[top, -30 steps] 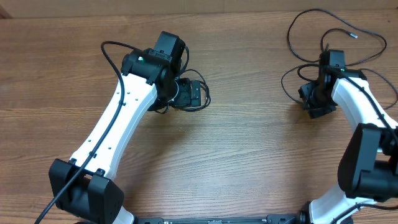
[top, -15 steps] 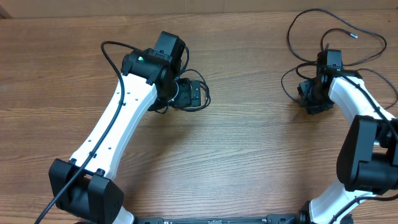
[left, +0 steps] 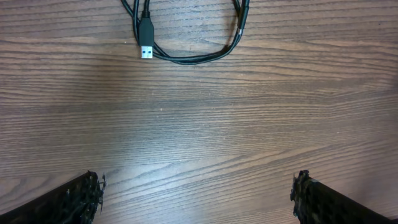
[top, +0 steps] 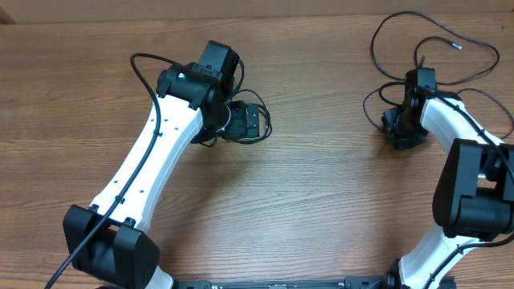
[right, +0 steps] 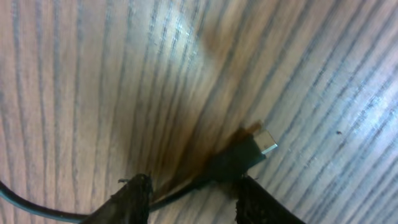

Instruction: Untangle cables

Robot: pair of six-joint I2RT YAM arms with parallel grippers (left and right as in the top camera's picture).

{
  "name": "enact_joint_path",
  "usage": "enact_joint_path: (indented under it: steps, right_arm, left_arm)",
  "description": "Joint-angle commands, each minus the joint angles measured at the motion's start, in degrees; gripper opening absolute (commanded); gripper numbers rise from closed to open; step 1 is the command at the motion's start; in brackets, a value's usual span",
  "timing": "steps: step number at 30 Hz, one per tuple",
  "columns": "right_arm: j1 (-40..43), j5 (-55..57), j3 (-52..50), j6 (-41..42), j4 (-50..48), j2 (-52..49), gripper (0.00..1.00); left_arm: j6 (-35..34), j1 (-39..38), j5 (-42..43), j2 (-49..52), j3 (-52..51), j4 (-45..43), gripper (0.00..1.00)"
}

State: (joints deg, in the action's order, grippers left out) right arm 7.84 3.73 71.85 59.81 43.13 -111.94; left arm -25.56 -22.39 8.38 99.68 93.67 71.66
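Since a second ago my right gripper (top: 401, 128) has slid a little to the left over the worktop (top: 321, 201), and its jaws have drawn closer together. My left arm has not moved. The cables (top: 373, 46) looped at the far right corner lie as they did.

From overhead my right gripper is only a dark block among the loops, and I cannot see there what sits between its jaws. The right wrist view shows it. My fingertips (right: 134, 193) stand apart on the wood with one thin black cord running in between them. Its plug (right: 252, 152), metal tip showing, lies just beyond them. The gap is wider than the cord, so the jaws are apart and not clamped on it.

In the left wrist view my left gripper (left: 198, 202) is spread wide with only bare wood between the fingers. A USB plug (left: 145, 50) and a bend of its cord lie ahead, well apart from the fingertips. Overhead, my left arm hides that plug, and only a loop of cord shows beside the gripper.
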Motion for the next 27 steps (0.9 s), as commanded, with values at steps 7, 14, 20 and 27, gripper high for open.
enact_joint_path:
  steps: [7, 14, 20, 27]
  right_arm:
    - [0.28, 3.96, -0.28, 0.22, -0.98, -2.14, 0.30]
    - [0.39, 4.24, -0.20, -5.20, -6.45, -2.95, 0.14]
    - [2.14, 4.44, -0.20, -13.09, -13.00, -2.95, 0.04]
    - [5.77, 4.39, -0.20, -19.69, -18.25, -2.95, 0.04]
  left_arm:
    - [0.26, -0.13, 0.66, 0.44, 0.07, 0.09, 1.00]
    - [0.26, -0.13, 0.66, 0.44, 0.07, 0.24, 1.00]
    - [0.26, -0.13, 0.63, 0.44, 0.07, 0.26, 1.00]
    - [0.26, -0.13, 0.66, 0.44, 0.07, 0.33, 1.00]
